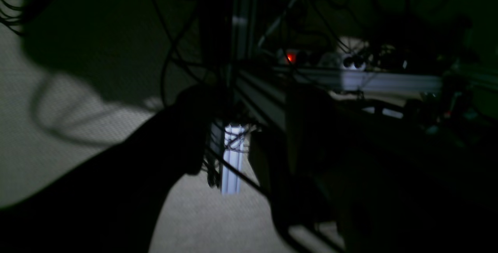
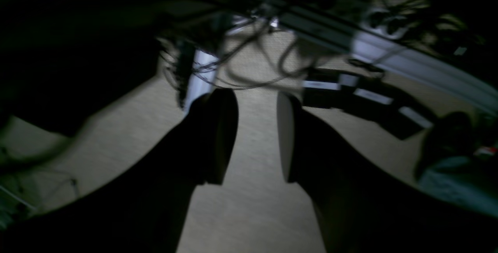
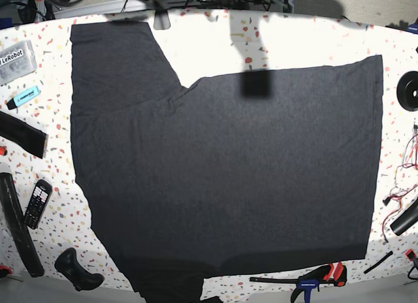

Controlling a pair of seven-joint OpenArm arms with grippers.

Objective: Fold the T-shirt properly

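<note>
The T-shirt lies spread flat on the speckled table, plain dark side up. One sleeve reaches toward the back left, and its lower left part runs off the front edge. Neither gripper shows in the base view. In the dim right wrist view my right gripper stands open over a pale floor, nothing between its fingers. In the very dark left wrist view my left gripper shows as two separate dark fingers, open and empty. No shirt fabric appears in either wrist view.
Along the table's left side lie a clear LeRobot box, a blue marker, black straps, a calculator and a black handle. A clamp sits at the front right, a black reel and red wires at the right.
</note>
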